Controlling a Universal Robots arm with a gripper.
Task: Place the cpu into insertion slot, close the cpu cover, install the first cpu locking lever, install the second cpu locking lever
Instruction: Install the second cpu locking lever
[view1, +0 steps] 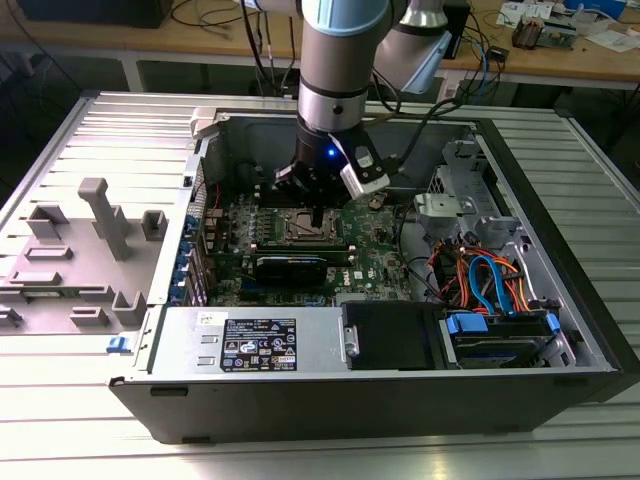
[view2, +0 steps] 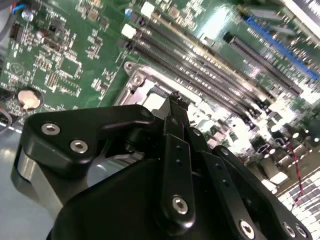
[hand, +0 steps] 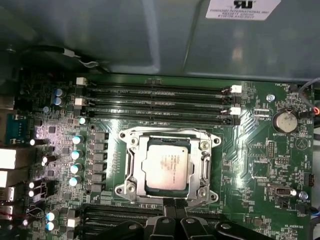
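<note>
In the first wrist view the cpu (hand: 167, 167) lies flat in the insertion slot (hand: 170, 133), its dull silver top showing through the window of the cpu cover (hand: 136, 165), which lies down over it. My gripper (hand: 175, 201) is shut, its black fingertips together at the middle of one edge of the socket. Whether a thin lever is pinched between them I cannot tell. The second wrist view shows the gripper (view2: 175, 97) tips against the silver socket frame (view2: 137, 80). From the exterior view the gripper (view1: 316, 215) reaches down into the open case onto the cpu (view1: 303, 228).
Long memory slots (hand: 160, 107) run beside the socket, with capacitors (hand: 76, 155) and a coin battery (hand: 284, 121) nearby. A black card (view1: 290, 267), the power supply (view1: 255, 345) and drive cables (view1: 490, 280) crowd the case. A grey fixture (view1: 100, 230) sits at the exterior view's left.
</note>
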